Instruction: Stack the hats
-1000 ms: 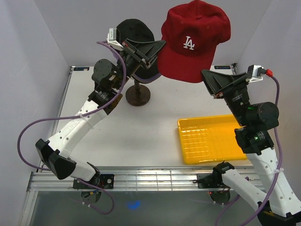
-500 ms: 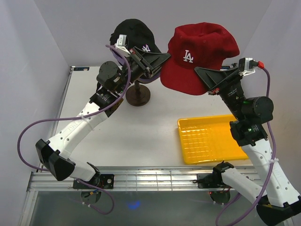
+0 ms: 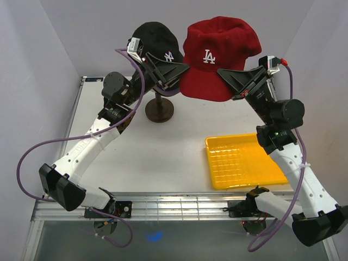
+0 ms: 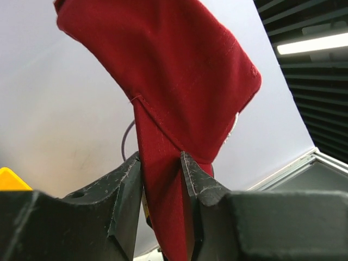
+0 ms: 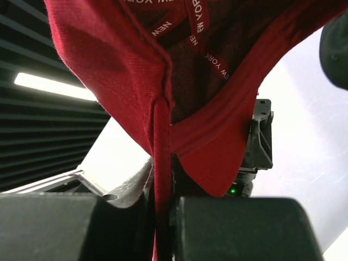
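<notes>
The red LA cap point(image 3: 217, 54) hangs high in the air between both grippers, just right of the black NY cap point(image 3: 155, 41), which sits on top of the stand. My left gripper point(image 3: 182, 66) is partly open at the red cap's left edge, with red fabric point(image 4: 163, 81) between its fingers point(image 4: 160, 157). My right gripper point(image 3: 220, 70) is shut on the cap's right rim, and the cap's inside point(image 5: 206, 136) shows above its fingers point(image 5: 162, 163). A sliver of lavender brim point(image 3: 174, 93) shows under the black cap. The other caps are hidden.
The dark stand base point(image 3: 159, 111) sits on the table at the back centre-left. A yellow grid-bottomed tray point(image 3: 244, 160) lies at the right front. White walls close in on the left, right and back. The black cap's edge point(image 5: 337, 49) shows at the right wrist view's upper right.
Both grippers have carried the red cap left and a little up, so it now sits close beside the black NY cap. The right arm has reached further left.
</notes>
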Robot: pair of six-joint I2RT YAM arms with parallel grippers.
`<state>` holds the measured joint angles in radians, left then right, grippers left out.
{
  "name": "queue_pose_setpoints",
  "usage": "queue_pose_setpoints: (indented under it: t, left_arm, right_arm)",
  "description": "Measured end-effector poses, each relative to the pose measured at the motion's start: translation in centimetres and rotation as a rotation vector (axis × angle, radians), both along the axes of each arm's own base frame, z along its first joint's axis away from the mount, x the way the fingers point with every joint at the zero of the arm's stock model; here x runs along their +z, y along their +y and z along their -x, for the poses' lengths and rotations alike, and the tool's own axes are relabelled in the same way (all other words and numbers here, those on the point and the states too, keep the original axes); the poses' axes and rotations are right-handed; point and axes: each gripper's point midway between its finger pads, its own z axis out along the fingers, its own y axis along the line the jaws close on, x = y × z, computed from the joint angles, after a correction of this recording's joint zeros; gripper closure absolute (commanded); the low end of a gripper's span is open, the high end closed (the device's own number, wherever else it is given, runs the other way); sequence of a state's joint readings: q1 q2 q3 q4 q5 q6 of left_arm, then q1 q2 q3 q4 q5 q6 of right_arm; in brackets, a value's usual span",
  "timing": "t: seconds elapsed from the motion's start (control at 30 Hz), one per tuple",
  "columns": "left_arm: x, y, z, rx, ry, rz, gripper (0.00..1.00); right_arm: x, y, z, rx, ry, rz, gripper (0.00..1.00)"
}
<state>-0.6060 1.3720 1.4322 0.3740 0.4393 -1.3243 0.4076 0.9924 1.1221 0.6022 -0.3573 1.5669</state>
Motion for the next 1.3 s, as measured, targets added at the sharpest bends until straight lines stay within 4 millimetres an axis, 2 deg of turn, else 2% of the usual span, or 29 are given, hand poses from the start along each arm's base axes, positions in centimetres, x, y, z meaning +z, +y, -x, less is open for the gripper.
queue_pose_setpoints:
  t: [0.13, 0.3, 0.47, 0.67, 0.7, 0.73, 0.77, 0.87, 0.9, 0.97, 1.03, 1.1, 1.17, 1.27, 1.3]
  left_arm:
    - [0.3, 0.5, 0.6, -0.047, -0.014, 0.023, 0.60]
    - [1.9, 0.9, 3.0, -0.165, -0.060, 0.073, 0.66]
    - [2.5, 1.2, 3.8, -0.229, -0.077, 0.104, 0.72]
    - [2.9, 1.5, 3.2, -0.262, -0.071, 0.139, 0.85]
    - [3.1, 1.6, 3.2, -0.265, -0.073, 0.145, 0.89]
    - [3.5, 1.7, 3.2, -0.268, -0.079, 0.151, 0.98]
    - [3.6, 1.8, 3.1, -0.268, -0.079, 0.154, 1.00]
    - [4.6, 2.1, 3.1, -0.270, -0.098, 0.169, 1.00]
    - [5.0, 2.2, 3.2, -0.270, -0.104, 0.175, 1.00]
    - [5.7, 2.4, 3.3, -0.271, -0.122, 0.185, 1.00]
    - [6.3, 2.4, 3.4, -0.270, -0.139, 0.189, 1.00]
    - [7.1, 2.5, 2.6, -0.253, -0.148, 0.201, 1.00]
    - [8.1, 2.7, 0.9, -0.222, -0.159, 0.216, 1.00]
    - [9.6, 2.5, -1.6, -0.194, -0.176, 0.230, 1.00]
    - [10.1, 2.4, -2.5, -0.185, -0.183, 0.237, 1.00]
  right_arm:
    - [0.3, 0.4, -0.4, 0.049, 0.010, -0.013, 0.92]
    - [1.6, 0.4, -0.1, 0.105, -0.011, -0.028, 0.92]
    - [2.0, 0.8, -0.3, 0.176, -0.010, -0.038, 0.92]
    - [2.2, 1.4, -1.5, 0.248, 0.019, -0.025, 0.92]
    - [2.5, 1.5, -1.7, 0.259, 0.017, -0.022, 0.92]
    - [2.8, 1.6, -1.8, 0.268, 0.015, -0.019, 0.91]
    - [3.1, 1.7, -1.9, 0.276, 0.011, -0.014, 0.91]
    - [4.1, 2.1, -2.3, 0.297, -0.006, -0.001, 0.70]
    - [4.4, 2.2, -2.4, 0.301, -0.012, 0.003, 0.52]
    - [4.8, 2.6, -3.7, 0.296, -0.005, 0.016, 0.32]
    - [5.1, 3.1, -5.4, 0.288, 0.010, 0.022, 0.25]
    - [5.3, 3.7, -7.5, 0.283, 0.037, 0.029, 0.19]
    - [5.7, 4.3, -9.5, 0.279, 0.049, 0.033, 0.14]
    - [6.6, 5.2, -12.6, 0.276, 0.064, 0.025, 0.02]
    - [6.7, 5.4, -13.5, 0.272, 0.073, 0.021, 0.02]
